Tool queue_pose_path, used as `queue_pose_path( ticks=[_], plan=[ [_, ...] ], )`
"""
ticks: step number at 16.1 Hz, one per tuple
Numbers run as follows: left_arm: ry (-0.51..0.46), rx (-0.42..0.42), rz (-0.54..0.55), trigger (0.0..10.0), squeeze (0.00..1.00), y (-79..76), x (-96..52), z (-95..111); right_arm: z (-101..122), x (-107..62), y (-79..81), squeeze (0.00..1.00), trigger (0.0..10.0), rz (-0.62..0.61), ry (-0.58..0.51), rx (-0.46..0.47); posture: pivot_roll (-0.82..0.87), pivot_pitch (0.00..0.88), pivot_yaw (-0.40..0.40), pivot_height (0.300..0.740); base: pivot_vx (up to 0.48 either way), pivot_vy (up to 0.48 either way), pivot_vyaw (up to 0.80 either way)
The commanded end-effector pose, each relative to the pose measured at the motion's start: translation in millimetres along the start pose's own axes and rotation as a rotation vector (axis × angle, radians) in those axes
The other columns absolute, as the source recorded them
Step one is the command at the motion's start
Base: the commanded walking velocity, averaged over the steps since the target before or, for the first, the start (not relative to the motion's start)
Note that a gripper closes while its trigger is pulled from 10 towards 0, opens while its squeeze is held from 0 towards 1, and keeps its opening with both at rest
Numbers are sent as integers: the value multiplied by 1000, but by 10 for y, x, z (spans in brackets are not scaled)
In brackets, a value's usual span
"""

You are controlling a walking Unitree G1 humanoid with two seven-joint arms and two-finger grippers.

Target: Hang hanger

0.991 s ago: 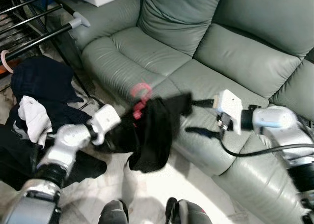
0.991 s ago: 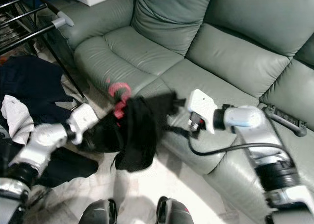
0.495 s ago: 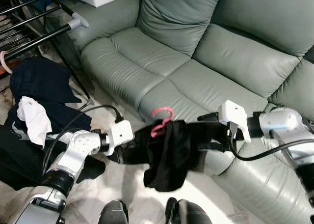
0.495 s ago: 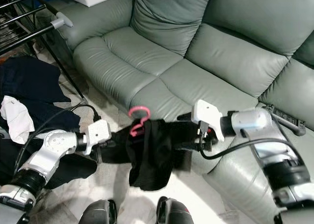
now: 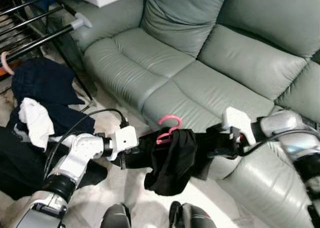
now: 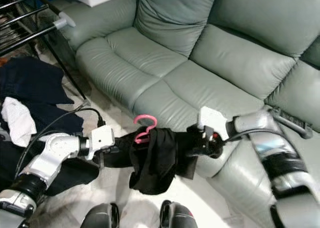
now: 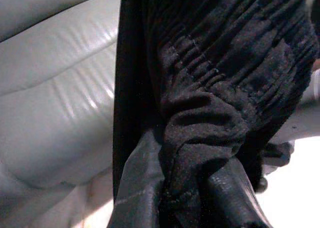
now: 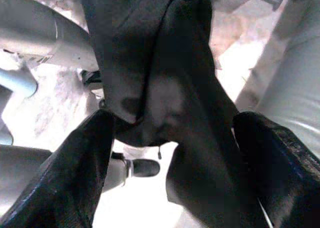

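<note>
Left gripper [image 7: 190, 198]: black fingers pinched narrowly on the bunched dark ribbed fabric garment [image 5: 172, 158], gripping its left end.

Right gripper [image 8: 170, 153]: fingers spread wide, the garment's other end hanging between them; whether either finger presses the cloth cannot be told.

Pink plastic hanger [image 5: 167, 128]: hook rising from the garment's top edge, midway between the two grippers.

Grey-green leather sofa [image 5: 200, 48]: just behind both grippers.

Black metal drying rack [image 5: 35, 18]: well apart, beyond the left gripper.

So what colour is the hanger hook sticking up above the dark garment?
Pink. The hanger hook shows best in the left eye view, above the black garment.
</note>
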State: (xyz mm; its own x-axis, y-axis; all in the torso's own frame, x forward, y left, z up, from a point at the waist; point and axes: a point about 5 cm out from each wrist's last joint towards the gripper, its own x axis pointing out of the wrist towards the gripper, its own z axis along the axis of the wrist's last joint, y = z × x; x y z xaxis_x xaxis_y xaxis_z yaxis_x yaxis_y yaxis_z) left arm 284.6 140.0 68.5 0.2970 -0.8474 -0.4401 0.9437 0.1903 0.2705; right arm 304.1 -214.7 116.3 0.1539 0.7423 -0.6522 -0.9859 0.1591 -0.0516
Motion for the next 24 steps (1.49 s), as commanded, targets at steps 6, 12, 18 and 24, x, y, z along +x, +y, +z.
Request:
queue_pose_path(
  ticks=[6, 12, 18, 24],
  plan=[
    [-25, 24, -60, 0, 0, -61, 41, 77, 164, 111, -157, 0, 0, -4, 39, -135, -88, 118, -17, 740, 0, 0, 0],
    [-15, 28, -64, 0, 0, -63, 61, 78, 213, 84, -220, 0, 0, 61, 55, -154, -90, 118, -22, 740, 0, 0, 0],
    [-11, 26, -51, 0, 0, -48, 69, 71, 186, 125, -185, 0, 0, 105, -15, -88, -84, 117, -22, 740, 0, 0, 0],
    [-4, 31, -8, 0, 0, 9, 85, 58, 235, 98, -167, 0, 0, 151, -40, -94, -92, 108, -28, 740, 0, 0, 0]
  ],
)
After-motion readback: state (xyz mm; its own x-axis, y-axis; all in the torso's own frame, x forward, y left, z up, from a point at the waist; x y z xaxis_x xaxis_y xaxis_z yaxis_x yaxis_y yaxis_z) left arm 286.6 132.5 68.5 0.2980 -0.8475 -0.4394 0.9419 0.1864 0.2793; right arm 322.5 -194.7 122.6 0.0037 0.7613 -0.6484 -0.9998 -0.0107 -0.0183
